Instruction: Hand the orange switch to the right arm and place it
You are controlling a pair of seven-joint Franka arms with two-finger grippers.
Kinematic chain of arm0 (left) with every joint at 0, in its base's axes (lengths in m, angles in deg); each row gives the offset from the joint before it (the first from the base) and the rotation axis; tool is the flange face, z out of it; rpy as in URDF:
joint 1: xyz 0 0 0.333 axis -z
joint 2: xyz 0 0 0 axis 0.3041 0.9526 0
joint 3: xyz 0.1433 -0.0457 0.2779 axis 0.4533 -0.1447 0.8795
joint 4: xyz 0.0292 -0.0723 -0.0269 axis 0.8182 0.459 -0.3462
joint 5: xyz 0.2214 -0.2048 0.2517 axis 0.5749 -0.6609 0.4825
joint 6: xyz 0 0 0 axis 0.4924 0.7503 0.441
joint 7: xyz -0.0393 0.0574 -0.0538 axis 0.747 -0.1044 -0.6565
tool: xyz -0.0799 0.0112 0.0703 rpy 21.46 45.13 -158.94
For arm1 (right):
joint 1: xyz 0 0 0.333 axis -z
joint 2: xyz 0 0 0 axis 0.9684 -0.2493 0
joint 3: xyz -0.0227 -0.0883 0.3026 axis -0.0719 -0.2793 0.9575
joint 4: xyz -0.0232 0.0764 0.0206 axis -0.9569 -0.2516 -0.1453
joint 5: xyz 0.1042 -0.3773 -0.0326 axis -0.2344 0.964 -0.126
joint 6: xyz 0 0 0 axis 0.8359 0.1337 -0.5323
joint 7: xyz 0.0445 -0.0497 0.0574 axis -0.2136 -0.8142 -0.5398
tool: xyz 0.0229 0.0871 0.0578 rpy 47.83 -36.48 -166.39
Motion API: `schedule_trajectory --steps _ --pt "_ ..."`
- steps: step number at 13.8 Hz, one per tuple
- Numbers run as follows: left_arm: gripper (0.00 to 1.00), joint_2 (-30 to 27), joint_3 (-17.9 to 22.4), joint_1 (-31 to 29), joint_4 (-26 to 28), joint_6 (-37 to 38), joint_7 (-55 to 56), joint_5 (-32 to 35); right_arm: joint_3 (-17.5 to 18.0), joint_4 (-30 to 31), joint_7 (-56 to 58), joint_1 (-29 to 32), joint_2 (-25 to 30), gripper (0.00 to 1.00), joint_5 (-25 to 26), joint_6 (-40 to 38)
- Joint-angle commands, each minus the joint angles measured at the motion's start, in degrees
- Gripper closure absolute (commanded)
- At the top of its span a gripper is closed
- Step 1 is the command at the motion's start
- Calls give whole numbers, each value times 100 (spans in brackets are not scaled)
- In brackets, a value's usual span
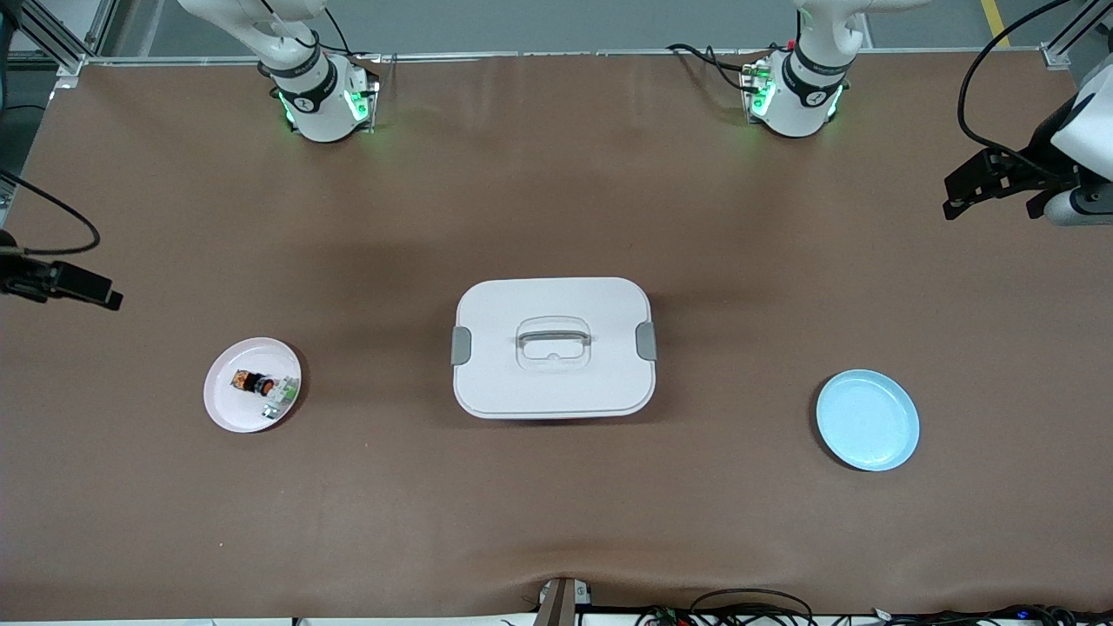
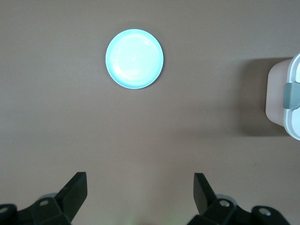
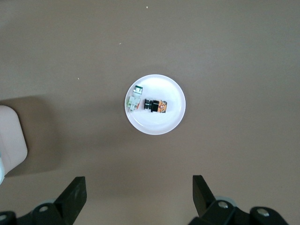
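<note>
The orange switch (image 1: 253, 381) lies on its side on a pink plate (image 1: 228, 409) toward the right arm's end of the table, touching a small white-and-green part (image 1: 276, 402). A white lidded box (image 1: 554, 348) sits mid-table; a blue plate (image 1: 868, 421) lies toward the left arm's end. The right gripper (image 3: 138, 193) and the left gripper (image 2: 139, 190) hover spread wide, holding nothing.
</note>
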Motion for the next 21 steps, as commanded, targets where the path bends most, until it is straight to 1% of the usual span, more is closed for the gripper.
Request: schedule_trajectory --steps 1,2,5,8,10,13,14,15,16,18,19,21 --pt "0 -68 -40 6 -167 211 -105 -74 17 21 -2 28 204 0 -17 -328" --pt "0 -33 -75 15 -264 316 -105 -74 8 21 15 54 265 0 -34 -460" --pt "0 -33 -93 -28 -309 405 -122 -74 -45 3 173 98 266 0 -25 -549" --pt "0 2 -93 -20 -309 457 -140 -83 -54 -269 86 125 274 0 45 -829" --pt "0 11 -76 -37 -309 457 -148 -83 -54 -296 155 142 318 0 28 -936" --pt "0 2 -76 -37 -309 510 -140 -74 -36 -296 77 116 327 0 229 -918" --pt "0 11 -76 -37 -309 510 -140 -74 -45 -287 86 221 318 0 90 -918" --pt "0 11 -67 -37 -300 519 -140 -74 -36 -270 138 413 336 0 -172 -944" --pt "0 11 -67 -37 -300 519 -140 -74 -28 -226 173 528 353 0 -357 -962" --pt "0 11 -67 -37 -300 519 -140 -74 -19 -103 165 512 441 0 -386 -910" --pt "0 11 -67 -37 -300 519 -140 -39 -10 89 139 486 563 0 -368 -779" --pt "0 20 -67 -37 -309 519 -166 -30 -1 668 138 477 932 0 -359 -402"
